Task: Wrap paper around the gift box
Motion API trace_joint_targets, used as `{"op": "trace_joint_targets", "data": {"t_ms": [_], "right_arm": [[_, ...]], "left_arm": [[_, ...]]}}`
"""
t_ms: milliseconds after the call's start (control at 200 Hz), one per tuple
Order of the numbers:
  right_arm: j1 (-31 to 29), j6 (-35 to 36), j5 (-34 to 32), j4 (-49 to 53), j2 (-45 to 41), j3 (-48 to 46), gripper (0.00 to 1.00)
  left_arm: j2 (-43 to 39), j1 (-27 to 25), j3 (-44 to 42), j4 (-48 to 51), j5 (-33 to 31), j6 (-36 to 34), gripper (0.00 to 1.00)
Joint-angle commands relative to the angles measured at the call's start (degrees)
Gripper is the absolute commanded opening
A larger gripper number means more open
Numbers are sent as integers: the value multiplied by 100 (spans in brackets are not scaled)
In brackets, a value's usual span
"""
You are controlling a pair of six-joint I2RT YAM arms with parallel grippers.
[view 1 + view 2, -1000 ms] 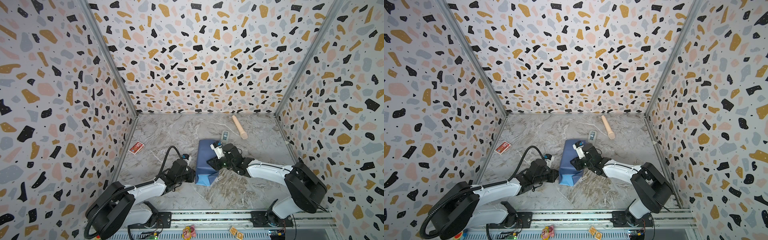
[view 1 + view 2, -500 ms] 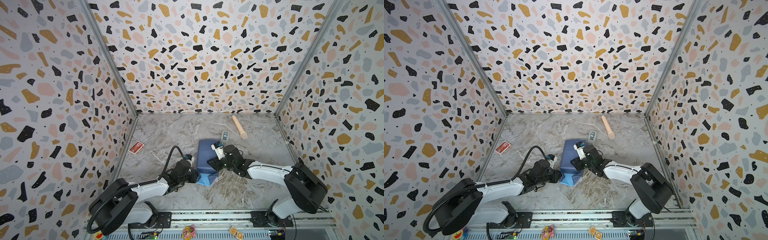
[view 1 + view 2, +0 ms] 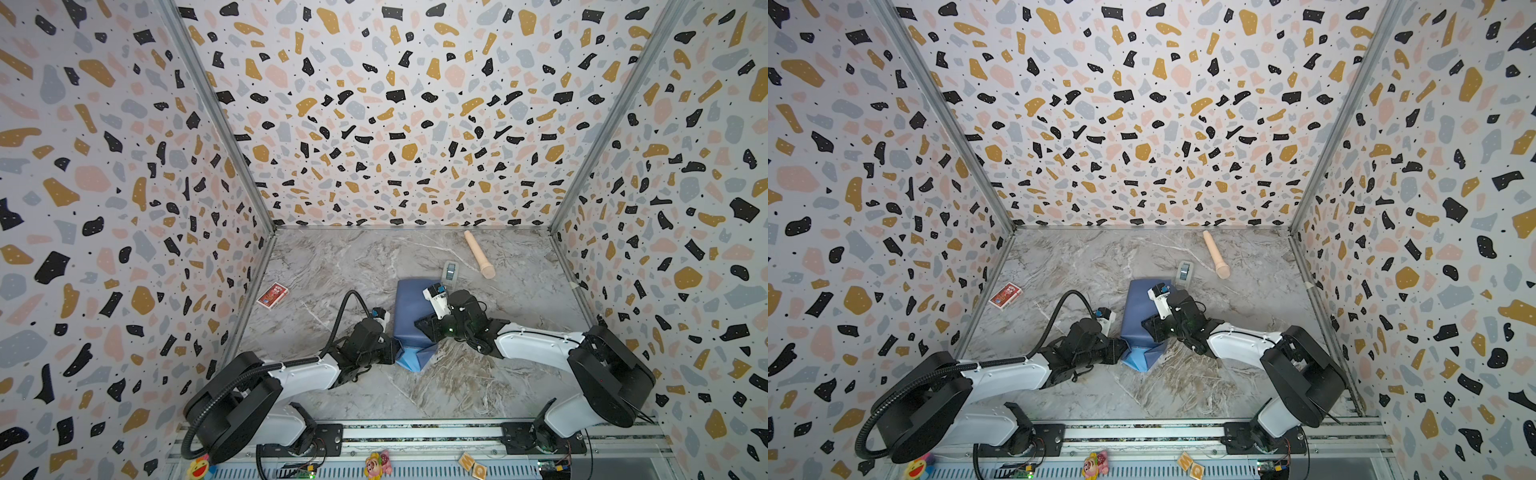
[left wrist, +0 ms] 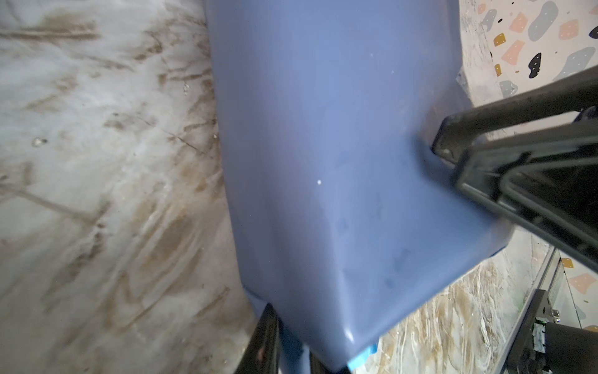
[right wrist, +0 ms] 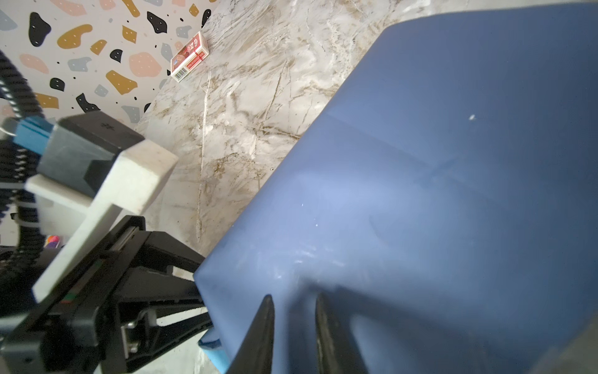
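CHANGE: left gripper (image 3: 394, 348) has advanced to the near-left corner of the paper (image 3: 411, 307); right gripper (image 3: 420, 326) is about where it was | GRIP: left jaws narrow, pinching a paper fold; right jaws narrow on the near edge, hold unclear | FORM: the paper is matte, smooth, draped box-shaped mid-table (image 3: 332, 266), with a creased light-blue flap in front; the gift box is hidden beneath

Both top views look steeply down from high above the rail (image 3: 415, 432) toward the back wall (image 3: 1142, 124), taking in the whole floor (image 3: 374, 395); they share almost everything, shifted slightly sideways. Each wrist camera sits close over the paper (image 4: 339, 162), seemingly from opposite sides; the right wrist one also sees the card pack (image 5: 190, 56), shared with the top views.
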State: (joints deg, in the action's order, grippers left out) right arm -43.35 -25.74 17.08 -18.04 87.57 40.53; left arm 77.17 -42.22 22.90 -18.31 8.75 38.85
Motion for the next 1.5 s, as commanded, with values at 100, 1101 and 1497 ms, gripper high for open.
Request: {"op": "trace_joint_targets", "data": {"t_ms": [100, 1101, 1497], "right_arm": [[-33, -120, 63, 598, 28, -246, 23], [-102, -188, 28, 575, -1, -298, 20], [-103, -187, 23, 587, 18, -309, 20]], "left_arm": [[180, -107, 207, -632, 135, 113, 20], [1027, -372, 204, -1228, -442, 124, 29], [1292, -489, 224, -1426, -447, 132, 36]]}}
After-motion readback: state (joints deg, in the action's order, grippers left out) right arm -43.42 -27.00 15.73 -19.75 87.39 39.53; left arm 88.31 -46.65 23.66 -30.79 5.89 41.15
